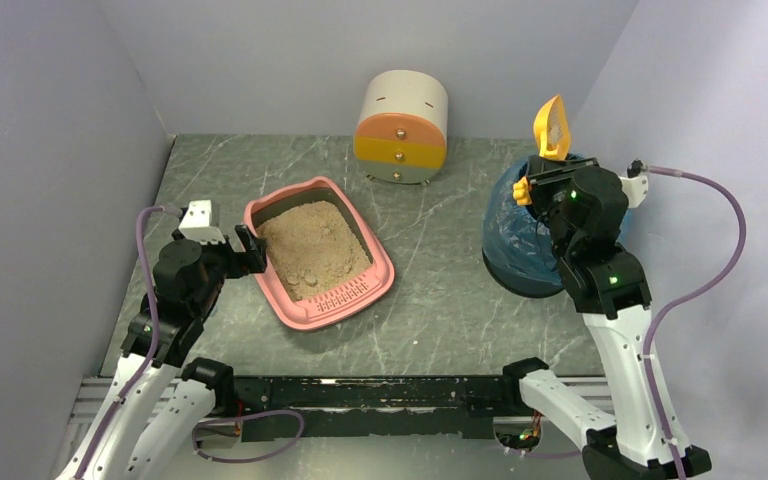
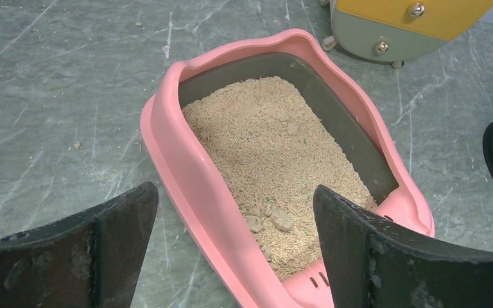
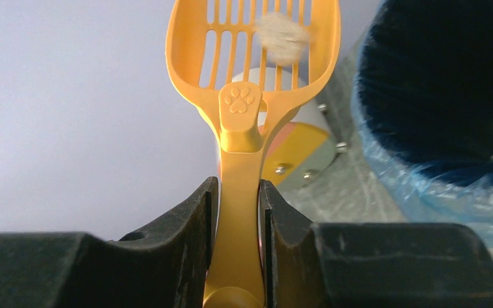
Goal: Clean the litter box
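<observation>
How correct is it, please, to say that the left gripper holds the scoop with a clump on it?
Not quite: the right gripper, not the left, holds the scoop with a clump on it. The right wrist view shows it shut on the scoop; the left gripper is open.

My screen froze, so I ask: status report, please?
Left gripper open at litter box rim. Right gripper shut on scoop, clump aboard, by blue bin. No obstacle seen.
</observation>
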`<action>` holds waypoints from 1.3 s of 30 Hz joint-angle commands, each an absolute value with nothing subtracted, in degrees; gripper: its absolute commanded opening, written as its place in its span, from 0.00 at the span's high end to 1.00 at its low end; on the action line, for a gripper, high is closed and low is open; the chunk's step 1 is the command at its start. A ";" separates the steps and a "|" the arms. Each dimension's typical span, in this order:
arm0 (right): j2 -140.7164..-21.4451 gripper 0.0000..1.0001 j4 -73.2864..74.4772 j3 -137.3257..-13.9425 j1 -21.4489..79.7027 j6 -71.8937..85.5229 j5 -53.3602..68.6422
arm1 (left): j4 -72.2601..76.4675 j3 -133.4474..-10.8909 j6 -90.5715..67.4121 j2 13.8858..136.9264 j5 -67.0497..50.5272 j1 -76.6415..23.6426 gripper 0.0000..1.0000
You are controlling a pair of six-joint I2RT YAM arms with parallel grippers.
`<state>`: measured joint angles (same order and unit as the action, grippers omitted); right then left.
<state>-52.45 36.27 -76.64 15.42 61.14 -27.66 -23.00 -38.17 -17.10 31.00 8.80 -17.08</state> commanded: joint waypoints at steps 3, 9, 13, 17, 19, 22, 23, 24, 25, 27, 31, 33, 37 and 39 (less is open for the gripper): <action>-50.17 1.00 31.31 -74.31 14.87 73.38 -23.67 | -22.63 -38.67 -16.35 30.64 7.95 -16.96 0.06; -49.50 1.00 30.99 -70.50 14.50 79.31 -25.88 | -22.41 -38.58 -16.43 30.47 7.61 -16.96 0.06; -50.54 1.00 30.55 -68.80 13.27 80.64 -24.81 | -22.24 -38.58 -16.30 30.64 7.27 -16.96 0.05; -51.17 1.00 27.75 -65.60 9.12 82.17 -18.53 | -22.39 -38.67 -16.33 30.68 7.36 -16.96 0.06; -50.93 1.00 25.85 -63.68 5.96 83.08 -14.39 | -22.41 -38.59 -16.27 30.59 7.53 -16.96 0.05; -50.03 1.00 22.71 -60.27 0.86 85.04 -7.19 | -22.24 -38.50 -16.36 30.58 7.52 -16.96 0.06; -49.67 1.00 21.47 -58.74 -2.18 85.96 -3.50 | -22.24 -38.50 -16.34 30.67 7.51 -16.96 0.06; -49.29 1.00 20.23 -57.41 -4.32 86.95 -0.83 | -22.24 -38.50 -16.34 30.74 7.44 -16.96 0.06; -48.84 1.00 18.85 -56.12 -6.07 87.81 2.02 | -22.24 -38.57 -16.24 30.95 7.40 -16.96 0.06; -47.85 1.00 16.17 -53.75 -8.58 89.19 5.39 | -22.40 -38.71 -16.23 31.24 7.35 -16.96 0.06; -46.21 1.00 15.37 -50.90 -11.39 92.19 8.36 | -22.33 -38.67 -16.25 31.39 7.29 -16.96 0.06; -45.54 1.00 14.39 -48.98 -11.80 95.38 9.86 | -22.40 -38.67 -16.22 31.38 7.34 -16.96 0.06; -43.37 1.00 11.93 -45.47 -11.87 100.62 10.98 | -22.50 -38.74 -16.25 31.21 7.51 -16.96 0.06; -42.60 1.00 13.26 -45.98 -11.87 100.38 9.70 | -22.55 -38.68 -16.21 31.11 7.56 -16.96 0.06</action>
